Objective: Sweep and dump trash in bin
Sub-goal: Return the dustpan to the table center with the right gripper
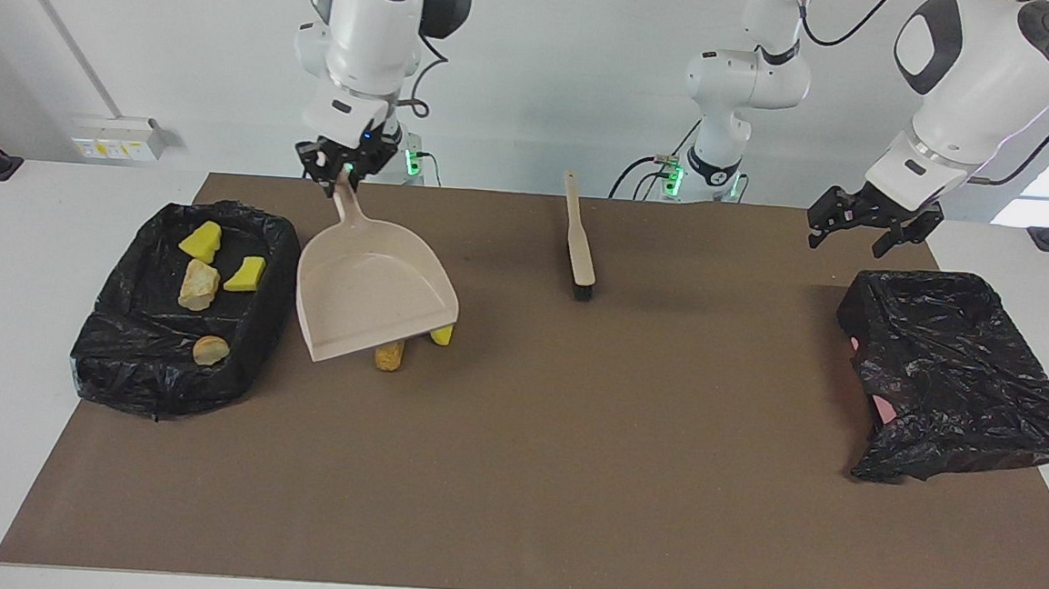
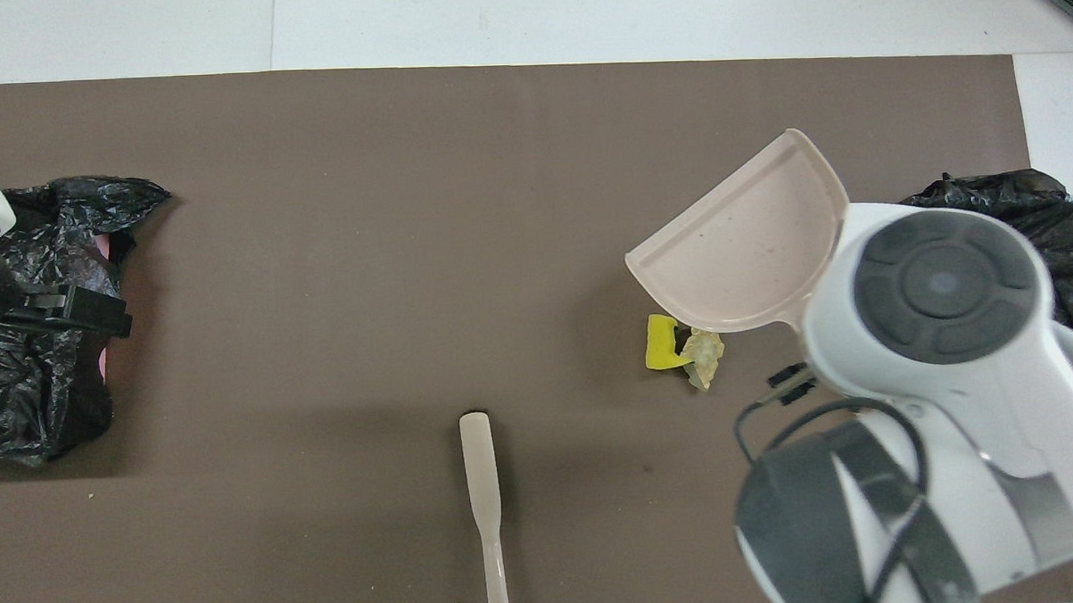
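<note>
If I set the dustpan down now it could land on the three scraps beside the bin, squashing or scattering them, since it hangs over them. My right gripper is clamped on its handle, arm pointing down. Farther from the bin, the brush lies flat. My left gripper waits, fingers spread, empty, above the second bag.

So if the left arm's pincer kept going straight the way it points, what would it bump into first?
Probably the brown mat beside the black bag. The open left pincer points almost straight down; depth is unclear, so it might meet the bag's edge instead.
</note>
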You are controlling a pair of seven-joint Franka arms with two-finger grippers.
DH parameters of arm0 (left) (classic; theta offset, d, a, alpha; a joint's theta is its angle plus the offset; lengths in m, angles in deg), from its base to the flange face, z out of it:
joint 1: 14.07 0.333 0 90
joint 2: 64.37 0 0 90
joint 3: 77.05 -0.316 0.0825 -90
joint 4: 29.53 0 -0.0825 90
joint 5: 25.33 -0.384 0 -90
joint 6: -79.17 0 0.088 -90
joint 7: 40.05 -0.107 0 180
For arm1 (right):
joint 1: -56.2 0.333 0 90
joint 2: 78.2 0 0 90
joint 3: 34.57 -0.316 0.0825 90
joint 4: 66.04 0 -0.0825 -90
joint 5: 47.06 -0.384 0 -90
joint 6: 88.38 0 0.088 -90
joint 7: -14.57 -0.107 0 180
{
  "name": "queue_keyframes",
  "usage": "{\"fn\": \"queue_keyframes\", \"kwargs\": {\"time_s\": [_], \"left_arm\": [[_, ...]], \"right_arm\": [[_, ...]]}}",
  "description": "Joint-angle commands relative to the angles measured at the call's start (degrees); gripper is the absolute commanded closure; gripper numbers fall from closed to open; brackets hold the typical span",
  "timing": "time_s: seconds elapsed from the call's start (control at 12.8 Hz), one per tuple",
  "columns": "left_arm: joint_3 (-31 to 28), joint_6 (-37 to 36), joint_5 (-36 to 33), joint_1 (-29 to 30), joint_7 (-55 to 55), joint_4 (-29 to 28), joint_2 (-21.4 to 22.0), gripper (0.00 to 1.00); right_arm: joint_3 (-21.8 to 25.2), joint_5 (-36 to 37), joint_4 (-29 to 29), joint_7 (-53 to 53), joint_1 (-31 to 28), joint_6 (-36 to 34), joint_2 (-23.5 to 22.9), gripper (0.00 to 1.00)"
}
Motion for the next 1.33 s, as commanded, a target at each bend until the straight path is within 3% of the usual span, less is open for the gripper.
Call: {"fn": "queue_keyframes", "kwargs": {"time_s": [0.0,0.24,0.47,0.63,0.86,1.02,1.25], "left_arm": [[0.6,-1.3,-0.9,0.8,-0.9,0.7,-1.1,0.00],[0.6,-1.7,-1.0,0.8,-1.6,0.4,-0.8,0.00],[0.6,-2.3,-0.9,0.8,-1.7,0.3,-0.6,0.00],[0.6,-1.4,-0.9,0.4,-1.9,0.5,-0.9,0.00],[0.6,-1.2,-0.9,1.0,-1.9,0.6,-1.0,0.00],[0.6,-1.2,-0.9,1.1,-2.0,0.8,-0.8,0.00],[0.6,-0.8,-0.9,1.0,-1.8,0.9,-0.9,0.00]], "right_arm": [[-0.1,-4.3,-16.4,-25.3,7.7,1.1,-16.9,1.00],[0.0,-8.5,-20.5,-39.2,13.5,13.0,-25.0,1.00],[0.0,-9.5,-20.7,-46.0,17.8,23.0,-31.3,1.00],[-0.1,-9.2,-20.6,-46.2,18.0,26.1,-34.1,1.00],[-0.1,-9.9,-18.1,-44.1,17.3,28.6,-34.3,1.00],[-0.2,-9.9,-15.0,-42.8,16.5,29.7,-33.6,0.90],[-0.2,-9.9,-14.1,-41.9,16.6,32.3,-34.4,0.87]]}}
